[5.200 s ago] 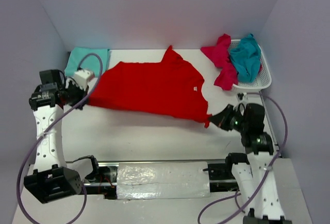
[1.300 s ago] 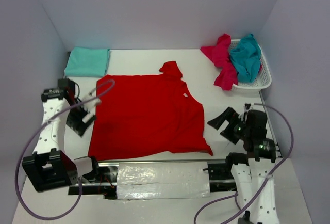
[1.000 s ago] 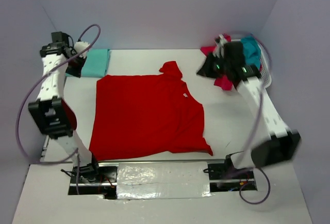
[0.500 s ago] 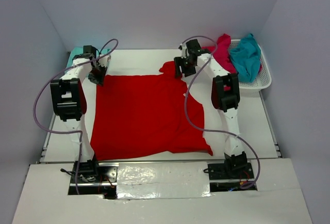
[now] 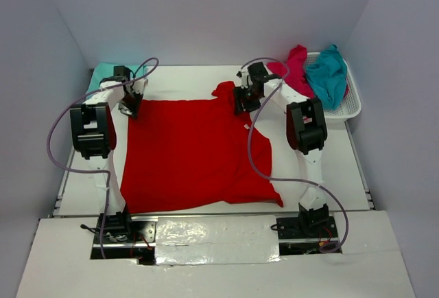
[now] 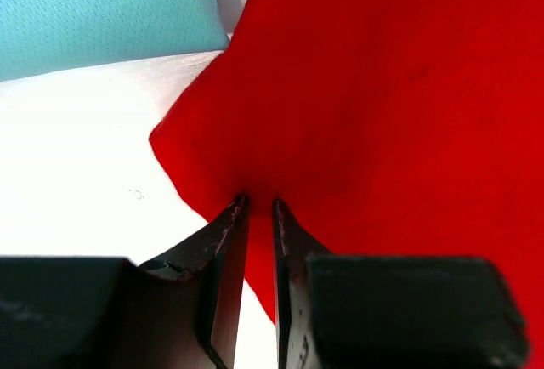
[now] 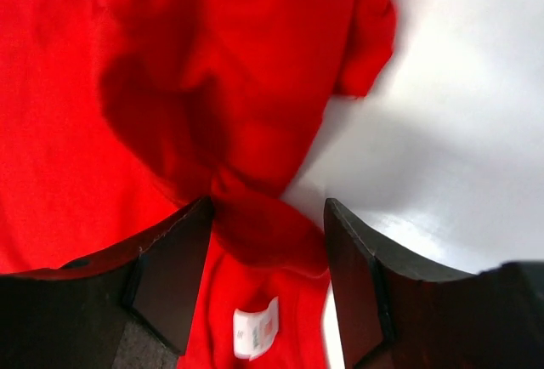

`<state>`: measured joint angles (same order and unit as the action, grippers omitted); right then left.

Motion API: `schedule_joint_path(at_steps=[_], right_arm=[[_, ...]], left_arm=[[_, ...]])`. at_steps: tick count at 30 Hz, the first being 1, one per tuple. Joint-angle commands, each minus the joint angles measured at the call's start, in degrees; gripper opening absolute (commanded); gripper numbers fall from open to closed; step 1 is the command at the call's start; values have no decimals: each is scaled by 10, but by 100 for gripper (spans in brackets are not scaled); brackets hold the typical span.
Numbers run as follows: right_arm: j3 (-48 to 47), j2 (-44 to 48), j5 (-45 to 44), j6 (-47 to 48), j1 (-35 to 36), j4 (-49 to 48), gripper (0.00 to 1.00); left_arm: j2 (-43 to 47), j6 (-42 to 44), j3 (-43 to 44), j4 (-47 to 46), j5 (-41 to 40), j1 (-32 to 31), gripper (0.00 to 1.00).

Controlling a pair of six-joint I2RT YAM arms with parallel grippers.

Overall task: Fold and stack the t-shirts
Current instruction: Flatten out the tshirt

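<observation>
Top external: red shirt [image 5: 195, 150] lies flat on table [image 5: 185, 82]
Left pincer [image 6: 257, 203]: slightly spread, tips at far-left shirt corner
Right pincer [image 7: 268, 207]: spread wide, straddling bunched cloth
Handling: probably light, limp; pinch far corners

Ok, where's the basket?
Top view: the basket sits far right on the table, right of the right pincer, holding a teal shirt and a magenta shirt.

- White table [image 5: 322, 154], matte, its bare top showing on the right and left sides.
- White mesh basket [image 5: 351, 110] on the table's far right corner, against the wall.
- Pale lilac walls [image 5: 206, 9] on three sides.
- Silver foil strip [image 5: 216, 239] along the near edge.
</observation>
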<state>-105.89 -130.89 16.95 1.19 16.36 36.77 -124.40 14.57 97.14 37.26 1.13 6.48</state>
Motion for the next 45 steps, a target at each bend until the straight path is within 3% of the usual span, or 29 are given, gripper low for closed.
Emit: schedule_joint_path(at_steps=[1, 4, 10, 14, 15, 16, 19, 22, 23, 28, 29, 32, 33, 34, 36, 37, 42, 45], right_arm=[[46, 82, 42, -10, -3, -63, 63], [83, 89, 70, -10, -3, -99, 61], [54, 34, 81, -30, -15, -86, 50], [32, 31, 66, -52, -40, -73, 23], [24, 27, 74, -59, -48, -68, 8], [20, 26, 85, -70, -69, -67, 0], [59, 54, 114, -130, -125, -100, 0], [89, 93, 77, -184, -159, -137, 0], [92, 106, 45, -188, -188, -132, 0], [60, 115, -17, -164, -201, -99, 0], [44, 97, -15, -161, -199, -87, 7], [-11, 62, -12, -158, -198, -41, 50], [-15, 60, -14, -159, -199, -38, 56], [-17, 61, -14, -157, -197, -39, 75], [-20, 73, -17, -150, -193, -37, 83], [-30, 78, -20, -138, -191, -29, 94], [-89, 121, -42, -109, -166, 49, 100], [-26, 195, -24, -122, -150, 70, 100]], left_arm=[[-26, -5, -6, -12, -9, -6, 30], [-31, 2, -9, -17, -31, -14, 30], [-41, 6, 1, -17, -39, -14, 30], [-51, 13, 8, -21, -59, -14, 28], [-55, 14, 10, -23, -66, -14, 28], [-58, 15, 19, -23, -68, -14, 27], [-67, 19, 37, -26, -75, -17, 27], [-73, 28, 49, -37, -80, -29, 27], [-74, 30, 52, -39, -82, -32, 27], [-95, 37, 81, -48, -91, -52, 28], [-100, 37, 85, -47, -91, -53, 28], [-117, 34, 105, -53, -98, -57, 28], [-121, 30, 121, -52, -100, -58, 28], [-128, 27, 131, -50, -99, -58, 30], [-132, 23, 160, -43, -94, -58, 33], [-133, 24, 170, -41, -93, -59, 41], [-103, 18, 261, 1, -54, -59, 60], [-38, 20, 260, 16, 11, -60, 65]])
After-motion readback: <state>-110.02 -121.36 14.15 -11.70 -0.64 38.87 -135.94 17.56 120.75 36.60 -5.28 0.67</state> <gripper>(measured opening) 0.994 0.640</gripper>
